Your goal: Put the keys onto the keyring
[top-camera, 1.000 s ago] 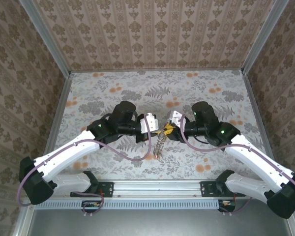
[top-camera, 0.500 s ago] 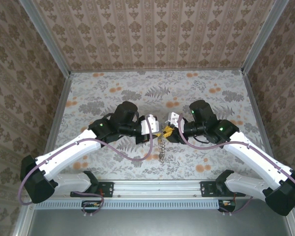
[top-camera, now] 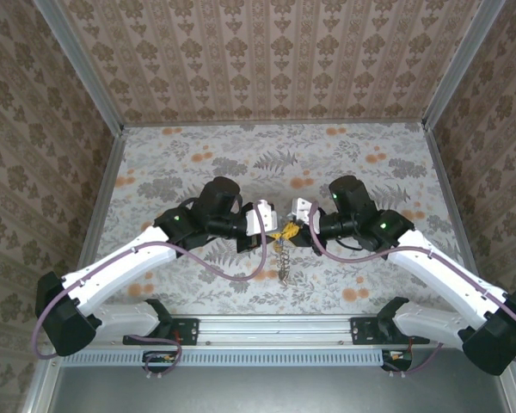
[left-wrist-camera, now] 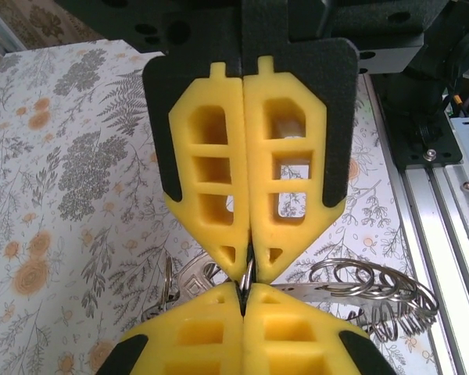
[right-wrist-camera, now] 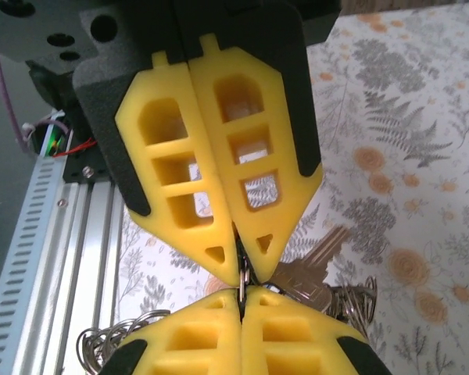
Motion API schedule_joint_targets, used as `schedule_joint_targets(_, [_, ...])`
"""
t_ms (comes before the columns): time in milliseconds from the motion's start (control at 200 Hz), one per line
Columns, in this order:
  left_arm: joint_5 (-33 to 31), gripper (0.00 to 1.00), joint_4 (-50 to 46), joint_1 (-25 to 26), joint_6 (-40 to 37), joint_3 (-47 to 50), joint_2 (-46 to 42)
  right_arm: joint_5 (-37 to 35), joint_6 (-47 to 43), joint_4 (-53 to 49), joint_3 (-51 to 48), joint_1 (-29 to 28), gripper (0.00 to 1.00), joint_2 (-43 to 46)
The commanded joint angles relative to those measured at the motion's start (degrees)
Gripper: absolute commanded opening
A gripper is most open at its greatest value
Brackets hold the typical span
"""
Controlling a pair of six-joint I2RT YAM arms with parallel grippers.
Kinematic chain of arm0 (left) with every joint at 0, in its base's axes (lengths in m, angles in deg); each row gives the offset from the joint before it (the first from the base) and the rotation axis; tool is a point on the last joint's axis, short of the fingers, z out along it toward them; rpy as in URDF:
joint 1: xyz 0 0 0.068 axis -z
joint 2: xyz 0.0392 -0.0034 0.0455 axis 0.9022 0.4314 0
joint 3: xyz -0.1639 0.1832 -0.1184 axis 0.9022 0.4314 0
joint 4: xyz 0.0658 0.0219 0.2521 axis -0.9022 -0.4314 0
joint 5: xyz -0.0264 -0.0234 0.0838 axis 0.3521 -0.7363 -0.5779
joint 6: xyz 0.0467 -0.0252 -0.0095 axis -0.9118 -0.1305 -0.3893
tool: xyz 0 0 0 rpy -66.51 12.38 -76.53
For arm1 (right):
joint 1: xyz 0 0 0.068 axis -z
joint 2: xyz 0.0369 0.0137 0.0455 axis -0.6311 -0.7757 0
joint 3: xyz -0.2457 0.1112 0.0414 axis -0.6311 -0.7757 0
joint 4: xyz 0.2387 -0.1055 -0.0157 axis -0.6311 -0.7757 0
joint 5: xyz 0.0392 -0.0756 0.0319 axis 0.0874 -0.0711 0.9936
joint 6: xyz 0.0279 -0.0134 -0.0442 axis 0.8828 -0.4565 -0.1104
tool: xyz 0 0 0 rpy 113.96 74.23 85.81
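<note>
Two arms meet head-on: the left arm (top-camera: 129,262) stretches in from its base on the left, the right arm (top-camera: 439,271) from the right, forearms angled inward and wrists level. The left gripper (left-wrist-camera: 243,293) and right gripper (right-wrist-camera: 241,297) stand tip to tip (all but touching), each with its yellow fingers (left-wrist-camera: 211,172) pressed flat together.
</note>
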State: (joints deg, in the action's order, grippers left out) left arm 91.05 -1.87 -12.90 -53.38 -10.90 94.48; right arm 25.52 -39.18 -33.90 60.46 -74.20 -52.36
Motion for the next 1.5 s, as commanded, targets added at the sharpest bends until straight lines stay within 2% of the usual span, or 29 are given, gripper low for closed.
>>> schedule_joint_targets(0, [1.08,0.20,5.34,-0.66,1.86,1.03,-3.11,3.58,3.83,8.34,-3.84,-0.39,0.00,3.33])
schedule_joint_targets(75, [1.30,0.27,6.43,-0.96,2.89,2.46,-4.26,4.29,6.63,14.44,-6.43,-0.31,0.00,5.09])
schedule_joint_targets(275, [3.05,0.28,6.38,-1.56,3.62,3.26,-4.01,5.27,11.49,27.67,-11.76,-0.25,0.00,7.97])
schedule_joint_targets(530, [5.80,0.27,9.32,-1.80,5.23,4.26,-4.01,4.70,13.83,33.48,-13.52,-0.26,0.00,8.70])
schedule_joint_targets(705, [10.45,0.26,10.76,-1.95,7.07,3.97,-3.41,3.36,13.50,34.13,-14.11,-0.26,0.00,8.86])
schedule_joint_targets(895, [7.71,0.25,8.78,-3.22,9.26,3.99,-3.36,1.32,13.70,36.74,-15.27,-0.26,0.00,9.99])
schedule_joint_targets(1060, [9.16,0.23,10.97,-4.08,11.91,6.29,-4.16,-0.48,14.34,39.83,-16.21,-0.17,0.00,10.84])
schedule_joint_targets(1315, [10.16,0.23,15.14,-4.08,14.52,7.64,-4.47,2.35,13.91,40.02,-15.42,-0.27,0.00,10.04])
schedule_joint_targets(1400, [10.19,0.18,16.03,-4.05,14.63,7.18,-4.44,3.09,13.32,39.25,-15.08,-0.35,0.00,9.61])
schedule_joint_targets(1495, [9.77,0.07,15.90,-4.18,13.81,6.40,-4.85,2.93,12.29,37.07,-14.81,-0.51,0.00,9.45])
